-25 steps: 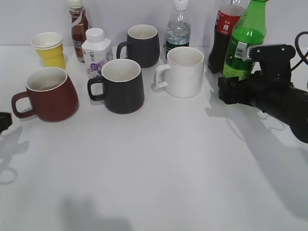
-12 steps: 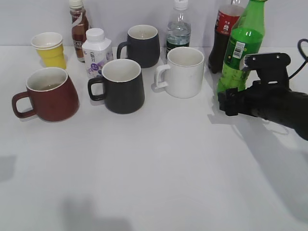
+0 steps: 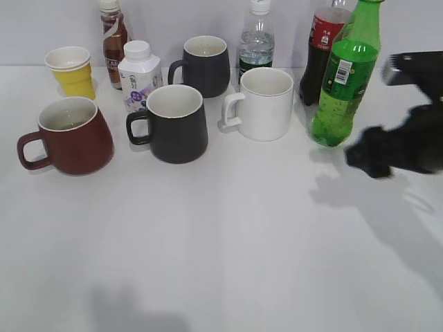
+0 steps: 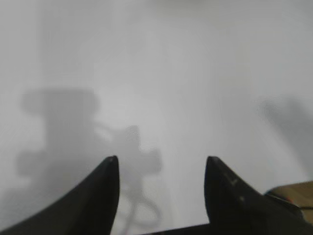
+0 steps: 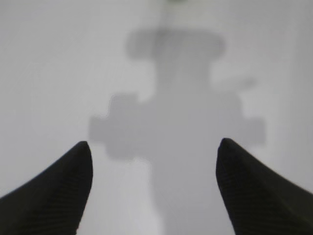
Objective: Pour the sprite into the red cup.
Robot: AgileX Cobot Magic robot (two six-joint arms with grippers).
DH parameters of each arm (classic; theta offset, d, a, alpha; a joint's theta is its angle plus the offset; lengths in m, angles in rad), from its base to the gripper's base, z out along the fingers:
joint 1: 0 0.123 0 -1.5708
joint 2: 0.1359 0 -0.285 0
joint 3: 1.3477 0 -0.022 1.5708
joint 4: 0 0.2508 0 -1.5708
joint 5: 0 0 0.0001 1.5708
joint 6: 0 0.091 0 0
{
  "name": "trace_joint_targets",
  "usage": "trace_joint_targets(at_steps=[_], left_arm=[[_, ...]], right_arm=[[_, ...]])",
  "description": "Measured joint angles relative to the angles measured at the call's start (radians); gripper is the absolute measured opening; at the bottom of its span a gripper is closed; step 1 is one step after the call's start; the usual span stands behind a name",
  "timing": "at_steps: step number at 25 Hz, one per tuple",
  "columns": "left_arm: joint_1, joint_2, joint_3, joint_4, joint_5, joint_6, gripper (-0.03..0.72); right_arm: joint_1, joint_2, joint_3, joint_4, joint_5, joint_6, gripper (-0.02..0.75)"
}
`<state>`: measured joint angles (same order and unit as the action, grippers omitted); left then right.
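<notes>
Since half a second ago my right gripper [image 3: 374, 155] has backed off to the right and let go of the sprite [image 3: 344, 83]; it was wrapped round the bottle's lower body, now it sits apart from it, blurred in the exterior view. Sprite stands upright on the white table [image 3: 228, 249], back right, just in front of the cola bottle [image 3: 323, 52]. Red cup [image 3: 69, 136] unmoved at far left, handle pointing left, well apart from the sprite.

Right wrist view: right gripper [image 5: 154, 161] fingers spread wide, nothing between them, only its own shadow on the table. Left wrist view: left gripper [image 4: 161, 169] fingers also apart, empty, over bare table; I can't see this arm in the exterior view.

Between cup and sprite: black mug [image 3: 173, 123], white mug [image 3: 261, 104], second black mug [image 3: 204, 66] behind. Back row: yellow paper cup [image 3: 69, 70], small white bottle [image 3: 138, 75], brown drink bottle [image 3: 113, 38], clear water bottle [image 3: 257, 41].
</notes>
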<state>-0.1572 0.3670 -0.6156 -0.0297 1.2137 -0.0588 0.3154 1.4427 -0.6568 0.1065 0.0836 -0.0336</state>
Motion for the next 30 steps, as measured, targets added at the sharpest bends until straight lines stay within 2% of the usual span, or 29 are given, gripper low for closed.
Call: trace_joint_targets(at_steps=[6,10,14,21,25,30], left_arm=[[0.000,-0.128,0.019,0.046,0.003,0.000,0.401],[0.000,-0.206,0.039,0.068,0.008,0.003,0.400],[0.000,-0.270,0.040,0.066,0.007,0.039,0.396],[0.000,-0.283,0.074,0.038,-0.107,0.087,0.393],[0.000,-0.283,0.094,0.042,-0.140,0.090,0.393],[0.000,-0.283,0.095,0.042,-0.143,0.090,0.372]], right_arm=[[0.000,-0.318,0.000,-0.004,0.538,0.001,0.588],[0.000,-0.562,0.000,-0.014,0.769,0.000,0.588],[0.000,-0.828,0.000,-0.056,0.875,0.001,0.588],[0.000,-1.183,0.000,-0.186,0.939,0.096,0.588],[0.000,-1.292,0.054,-0.219,0.942,0.111,0.588],[0.000,-1.316,0.152,-0.218,0.959,0.122,0.588]])
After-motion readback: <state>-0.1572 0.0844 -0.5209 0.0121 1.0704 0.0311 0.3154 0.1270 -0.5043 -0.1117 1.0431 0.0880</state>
